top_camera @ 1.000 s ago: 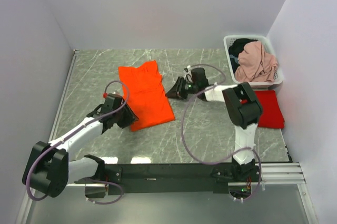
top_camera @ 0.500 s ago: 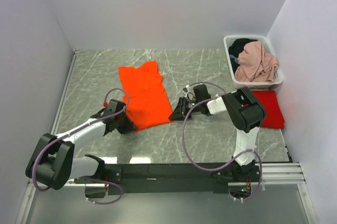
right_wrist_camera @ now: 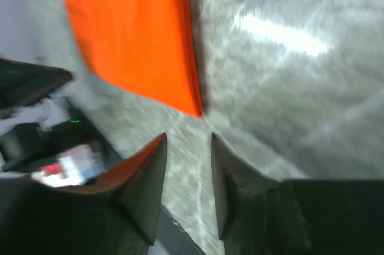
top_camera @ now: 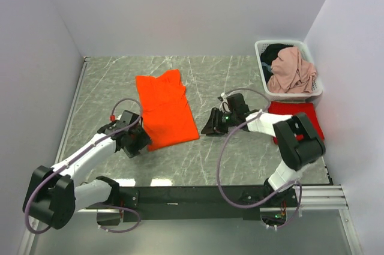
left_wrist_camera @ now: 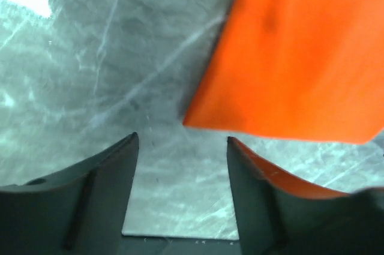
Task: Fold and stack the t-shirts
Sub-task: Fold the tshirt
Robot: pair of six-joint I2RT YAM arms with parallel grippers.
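The orange t-shirt [top_camera: 165, 108] runs 12 to 6 o'clock. The left gripper [top_camera: 139, 143], nearer, sits at its 7 and the right gripper [top_camera: 209, 128] at 4, both open-jawed and empty.

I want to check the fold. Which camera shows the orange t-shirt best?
The top camera: the whole orange t-shirt lies flat in view, folded narrow. The left wrist camera shows only the bottom end; the right wrist camera shows only the same end with a layered edge.
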